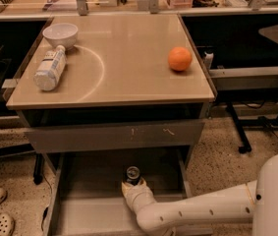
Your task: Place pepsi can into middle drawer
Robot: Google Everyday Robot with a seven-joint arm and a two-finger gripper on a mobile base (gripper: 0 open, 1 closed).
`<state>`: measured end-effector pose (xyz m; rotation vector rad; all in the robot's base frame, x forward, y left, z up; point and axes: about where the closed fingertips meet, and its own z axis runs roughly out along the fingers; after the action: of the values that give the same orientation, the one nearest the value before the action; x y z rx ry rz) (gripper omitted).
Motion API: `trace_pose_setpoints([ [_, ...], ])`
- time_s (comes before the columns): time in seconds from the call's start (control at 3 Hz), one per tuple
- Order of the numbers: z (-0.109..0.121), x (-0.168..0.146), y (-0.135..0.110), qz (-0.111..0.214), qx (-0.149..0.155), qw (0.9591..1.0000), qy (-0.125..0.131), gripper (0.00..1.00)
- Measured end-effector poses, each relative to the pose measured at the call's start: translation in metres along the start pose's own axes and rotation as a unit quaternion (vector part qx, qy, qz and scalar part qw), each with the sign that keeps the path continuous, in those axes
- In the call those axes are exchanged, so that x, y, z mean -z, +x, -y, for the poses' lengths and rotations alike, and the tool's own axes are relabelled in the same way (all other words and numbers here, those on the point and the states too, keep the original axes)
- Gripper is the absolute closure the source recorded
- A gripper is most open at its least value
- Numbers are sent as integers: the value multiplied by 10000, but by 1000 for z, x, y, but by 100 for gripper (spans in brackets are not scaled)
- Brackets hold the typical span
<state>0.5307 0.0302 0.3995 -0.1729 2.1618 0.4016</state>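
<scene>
Where the middle drawer sits pulled out, pepsi can upright inside, gripper at its 6 o'clock, grasp or release undeterminable.

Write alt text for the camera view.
The robot's claw is at a pepsi can standing upright in the open middle drawer under a tan table. On top: an orange at right, a white plastic bottle lying beside a white bowl at left.
</scene>
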Motion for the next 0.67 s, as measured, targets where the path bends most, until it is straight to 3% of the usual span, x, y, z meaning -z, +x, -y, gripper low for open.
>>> trace_pose_setpoints([
  [0.33, 1, -2, 8, -86, -2, 9999, 94, 100],
  [0.67, 1, -2, 8, -86, -2, 9999, 94, 81],
])
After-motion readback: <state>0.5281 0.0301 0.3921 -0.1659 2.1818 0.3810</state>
